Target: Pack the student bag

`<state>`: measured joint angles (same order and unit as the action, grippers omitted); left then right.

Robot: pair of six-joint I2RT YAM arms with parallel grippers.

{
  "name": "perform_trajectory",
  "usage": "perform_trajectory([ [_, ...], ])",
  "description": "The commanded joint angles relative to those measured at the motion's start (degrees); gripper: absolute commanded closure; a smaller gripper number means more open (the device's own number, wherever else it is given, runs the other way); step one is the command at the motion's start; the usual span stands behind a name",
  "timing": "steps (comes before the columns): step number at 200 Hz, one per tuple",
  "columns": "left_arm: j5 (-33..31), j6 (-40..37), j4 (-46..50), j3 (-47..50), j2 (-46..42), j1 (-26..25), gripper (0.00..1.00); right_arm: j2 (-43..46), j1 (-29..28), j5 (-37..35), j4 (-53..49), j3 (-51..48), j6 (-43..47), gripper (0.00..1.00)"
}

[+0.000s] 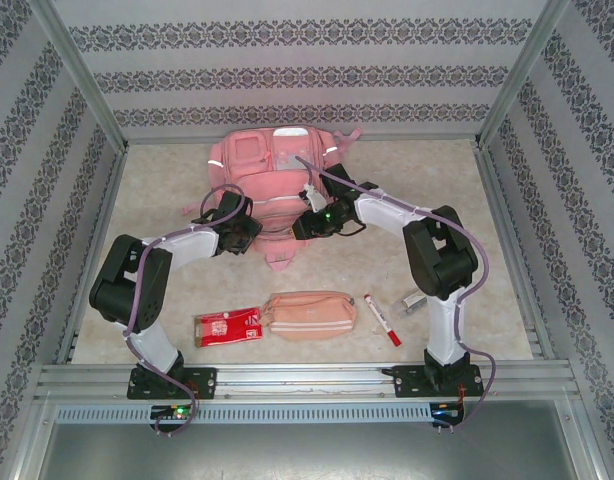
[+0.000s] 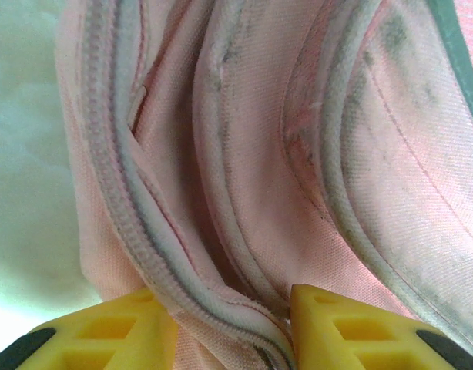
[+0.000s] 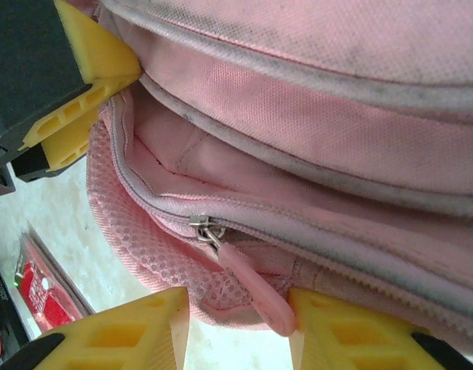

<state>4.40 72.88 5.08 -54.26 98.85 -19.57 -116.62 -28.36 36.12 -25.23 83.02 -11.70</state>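
Note:
The student bag (image 1: 275, 175), a big pink backpack, lies at the back middle of the table with both grippers at its near end. My left gripper (image 1: 243, 236) is open, its yellow fingers (image 2: 113, 331) either side of the bag's zip edge (image 2: 221, 312), with fabric filling the gap. My right gripper (image 1: 310, 226) is open around the pink zip pull (image 3: 256, 289). The pull hangs from a metal slider (image 3: 204, 227) and rests against the right-hand finger (image 3: 337, 331). A gap separates it from the other finger. The zip left of the slider gapes open. The left gripper's finger (image 3: 98, 62) touches the bag's left edge.
Near the front edge lie a red packet (image 1: 227, 327), an oblong pink pouch (image 1: 309, 312) and a red-capped marker (image 1: 382, 320). A small grey item (image 1: 414, 300) sits by the right arm. Patterned walls enclose the table on three sides.

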Motion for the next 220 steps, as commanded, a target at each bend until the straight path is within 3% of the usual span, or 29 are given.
perform_trajectory([
  [1,-0.33,-0.46,-1.44,1.41,-0.41,-0.73,0.6,-1.83,-0.9,2.2,0.83,1.95,1.27,0.67],
  [25,-0.11,-0.61,-1.72,1.6,-0.41,-0.78,0.61,-2.19,-1.05,2.2,0.47,2.21,1.66,0.76],
  [67,-0.34,-1.49,-1.48,1.93,-1.01,-0.72,0.62,-1.6,-1.08,1.96,-0.59,2.24,2.86,1.0],
  [99,-1.04,-5.06,0.08,1.65,-2.46,-0.14,0.68,1.35,-1.08,-0.04,-1.4,0.06,4.44,1.0],
  [127,-1.46,-10.94,2.42,1.14,-3.98,1.26,1.0,4.67,-1.06,-4.16,-2.15,-2.64,6.32,1.0],
  [184,-1.53,-20.4,7.66,1.25,-7.54,5.45,1.0,11.59,-0.17,-18.76,-2.45,-8.97,8.07,1.0],
  [220,3.41,-24.1,7.96,1.75,-9.37,11.61,1.0,13.68,1.67,-27.55,-1.63,-11.45,6.29,1.0],
])
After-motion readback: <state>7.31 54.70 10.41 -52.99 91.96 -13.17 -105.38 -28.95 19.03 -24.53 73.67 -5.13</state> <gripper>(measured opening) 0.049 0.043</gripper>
